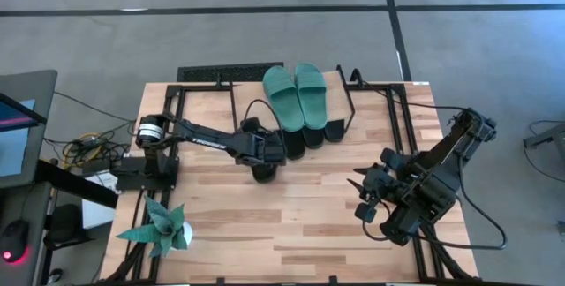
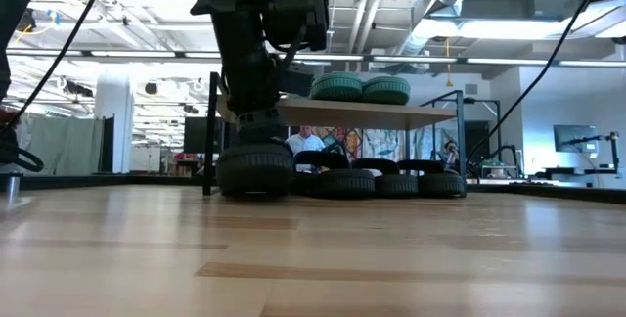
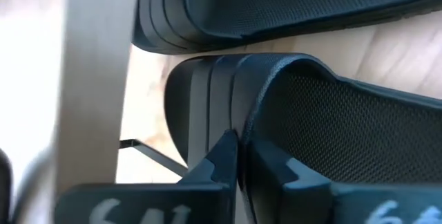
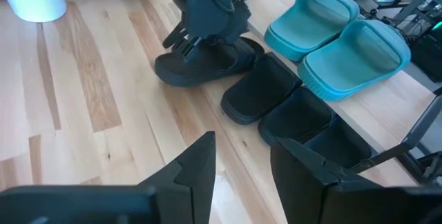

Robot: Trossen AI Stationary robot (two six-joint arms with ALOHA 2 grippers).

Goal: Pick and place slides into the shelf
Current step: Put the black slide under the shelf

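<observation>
1. The shelf (image 1: 375, 92) hid most of the black slides under it from above; only their heels (image 1: 335, 131) poked out past its front edge, and how many lay there was clearer in the right wrist view, where three black slides (image 4: 261, 89) sat side by side under the plank.
2. The left gripper (image 1: 265, 149) covered a fourth black slide (image 1: 264, 172) from overhead; in the left wrist view its fingers (image 3: 219, 165) were pressed together at the edge of that slide's strap (image 3: 248, 79), not gripping it.
3. That slide rested on the table (image 1: 291, 224) just in front of the shelf's left end, beside the others.
4. The right gripper (image 1: 364, 199) hung over the table's right side, well apart from the shelf, its fingers (image 4: 197, 162) spread.
5. The wide front of the table lay bare between both arms.
6. Two teal slides (image 1: 298, 96) lay side by side on the slanted wood plank; their rubber sides looked ribbed, as did the black straps.
</observation>
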